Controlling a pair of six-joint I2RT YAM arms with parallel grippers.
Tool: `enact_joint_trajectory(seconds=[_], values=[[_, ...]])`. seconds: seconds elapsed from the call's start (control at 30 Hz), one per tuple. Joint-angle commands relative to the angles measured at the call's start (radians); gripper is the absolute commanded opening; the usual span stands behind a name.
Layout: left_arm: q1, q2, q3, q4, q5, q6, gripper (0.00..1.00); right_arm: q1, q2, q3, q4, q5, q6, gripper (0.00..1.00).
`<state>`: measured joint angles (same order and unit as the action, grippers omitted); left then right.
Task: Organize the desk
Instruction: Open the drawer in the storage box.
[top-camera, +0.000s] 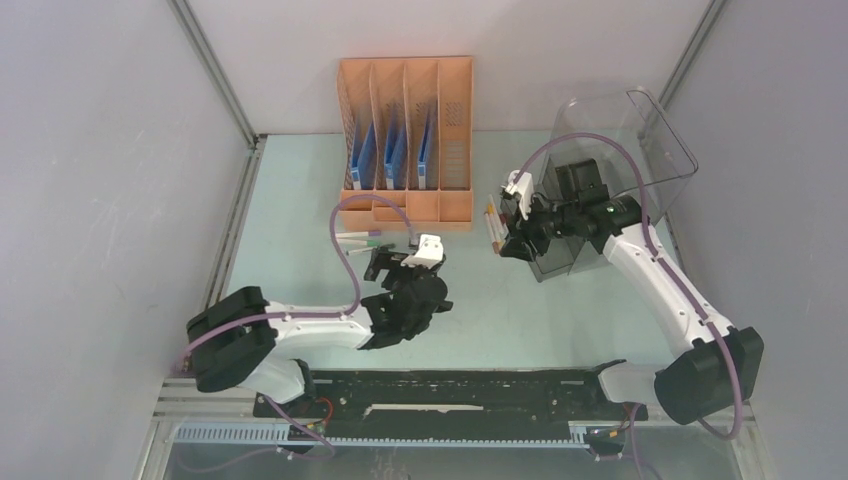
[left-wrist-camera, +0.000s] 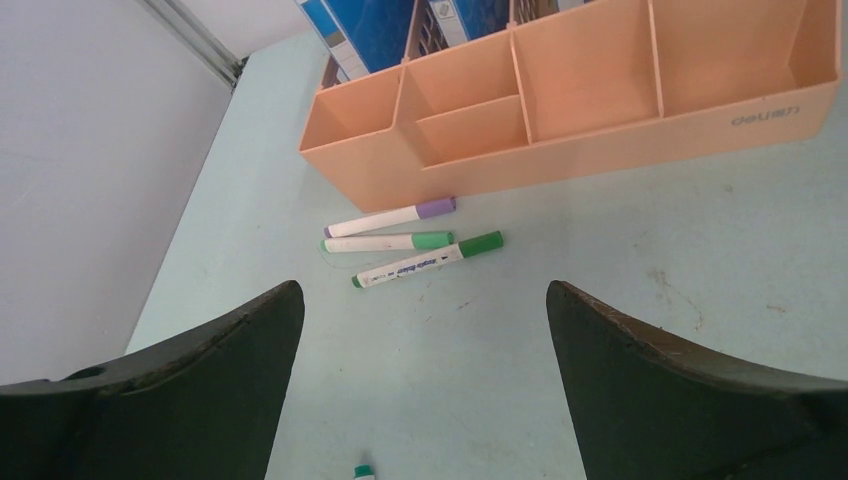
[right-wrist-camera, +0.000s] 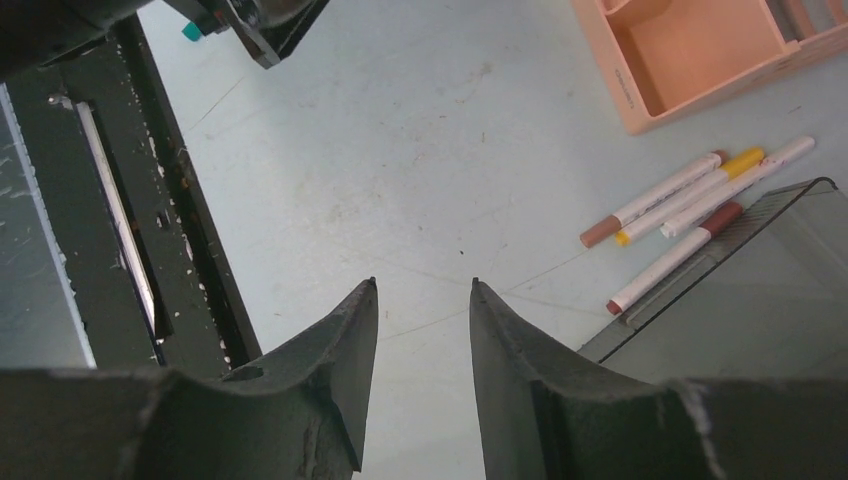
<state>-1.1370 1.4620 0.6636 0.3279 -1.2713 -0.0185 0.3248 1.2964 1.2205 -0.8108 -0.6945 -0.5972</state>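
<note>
The desk (top-camera: 300, 200) is a pale mint-green tabletop. Three markers, one purple-capped (left-wrist-camera: 390, 215) and two green-capped (left-wrist-camera: 385, 242) (left-wrist-camera: 428, 260), lie on it in front of the orange rack. My left gripper (left-wrist-camera: 422, 290) is wide open and empty, just short of them; in the top view it (top-camera: 383, 266) sits mid-desk. A further green marker tip (left-wrist-camera: 363, 470) shows below it. My right gripper (right-wrist-camera: 423, 283) is open with a narrow gap and empty. Brown (right-wrist-camera: 650, 205), yellow (right-wrist-camera: 690, 195), white (right-wrist-camera: 740, 185) and dark-red (right-wrist-camera: 665, 270) markers lie to its left.
The orange file rack (top-camera: 405, 140) with blue folders stands at the back centre, its low front tray (left-wrist-camera: 560, 110) facing me. The clear smoky bin (top-camera: 620, 150) stands at the back right, its edge (right-wrist-camera: 760, 290) beside the right-hand markers. The black rail (right-wrist-camera: 150, 200) runs along the front.
</note>
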Motion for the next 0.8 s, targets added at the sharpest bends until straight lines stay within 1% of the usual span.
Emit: enact_joint_trajectory(seconds=[0.0, 0.13, 0.27, 0.37, 0.5, 0.63, 0.7, 0.77], values=[[-0.007, -0.112, -0.028, -0.029, 0.001, -0.083, 1.0, -0.01, -0.034, 0.034, -0.019, -0.043, -0.03, 0.47], [-0.004, -0.221, -0.061, -0.185, 0.093, -0.265, 1.0, -0.01, -0.05, 0.035, -0.022, -0.042, -0.038, 0.47], [0.021, -0.373, -0.138, -0.29, 0.244, -0.437, 1.0, -0.01, -0.051, 0.034, -0.025, -0.035, -0.044, 0.47], [0.084, -0.492, -0.214, -0.337, 0.377, -0.554, 1.0, -0.008, -0.048, 0.034, -0.032, -0.033, -0.054, 0.47], [0.218, -0.645, -0.312, -0.395, 0.552, -0.674, 1.0, 0.0, -0.043, 0.035, -0.034, -0.025, -0.058, 0.47], [0.312, -0.747, -0.371, -0.478, 0.628, -0.789, 1.0, 0.005, -0.035, 0.033, -0.034, -0.012, -0.059, 0.47], [0.332, -0.765, -0.381, -0.529, 0.63, -0.871, 1.0, 0.006, -0.03, 0.034, -0.034, -0.009, -0.059, 0.47], [0.341, -0.763, -0.373, -0.573, 0.636, -0.917, 1.0, 0.006, -0.026, 0.035, -0.034, -0.006, -0.059, 0.47]])
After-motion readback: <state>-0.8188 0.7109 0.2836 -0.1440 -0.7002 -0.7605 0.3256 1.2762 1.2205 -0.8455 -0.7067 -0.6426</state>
